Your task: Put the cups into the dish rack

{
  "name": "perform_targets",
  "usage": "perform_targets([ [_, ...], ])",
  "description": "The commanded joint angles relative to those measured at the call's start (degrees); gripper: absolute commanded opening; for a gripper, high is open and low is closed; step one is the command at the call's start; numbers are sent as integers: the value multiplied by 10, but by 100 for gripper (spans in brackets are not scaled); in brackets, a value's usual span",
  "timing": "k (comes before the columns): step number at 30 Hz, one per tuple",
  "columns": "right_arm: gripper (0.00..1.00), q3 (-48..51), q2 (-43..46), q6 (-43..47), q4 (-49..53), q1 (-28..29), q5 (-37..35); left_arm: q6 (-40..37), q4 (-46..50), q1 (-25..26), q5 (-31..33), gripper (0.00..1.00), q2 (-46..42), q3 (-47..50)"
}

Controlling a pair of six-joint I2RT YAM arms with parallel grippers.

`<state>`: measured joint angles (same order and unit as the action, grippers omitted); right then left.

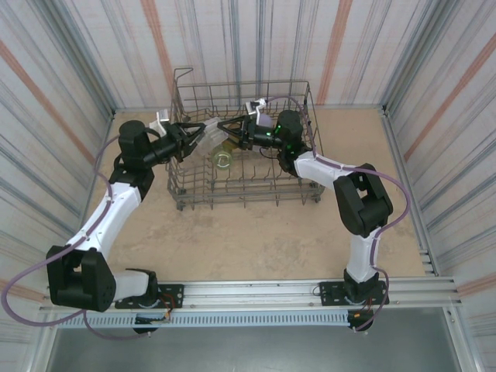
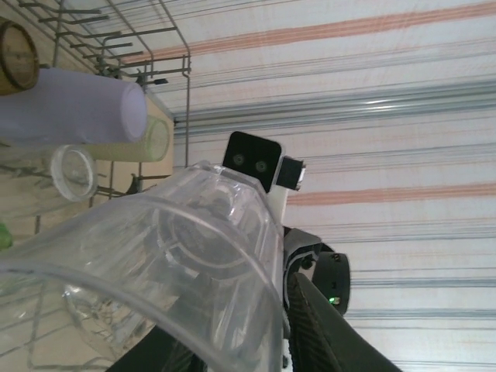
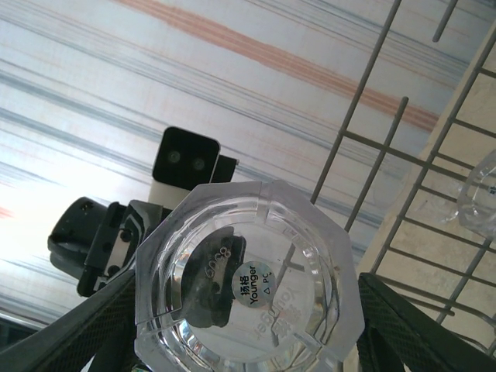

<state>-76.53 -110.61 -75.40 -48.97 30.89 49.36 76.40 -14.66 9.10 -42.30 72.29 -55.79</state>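
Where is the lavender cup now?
In the left wrist view, upper left: the lavender cup sits in the dish rack, between the amber cup and the yellow-green cup.

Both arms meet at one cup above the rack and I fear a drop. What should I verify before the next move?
1. Clear cup sits between the fingers of the right hand: ok.
2. Left hand free of that cup: cannot tell.
3. Cup above the dish rack, not the table: ok.
4. Free room left in the rack: ok.
5. Lavender cup out of the way: cannot tell.
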Motion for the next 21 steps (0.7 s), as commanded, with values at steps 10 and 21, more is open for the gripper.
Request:
perform_targets([
  [10, 45, -25, 19, 33, 20, 12, 10, -79, 85, -12, -3, 21, -33, -33],
  [21, 69, -37, 19, 35, 17, 25, 21, -68, 59, -18, -17, 0, -18, -20],
])
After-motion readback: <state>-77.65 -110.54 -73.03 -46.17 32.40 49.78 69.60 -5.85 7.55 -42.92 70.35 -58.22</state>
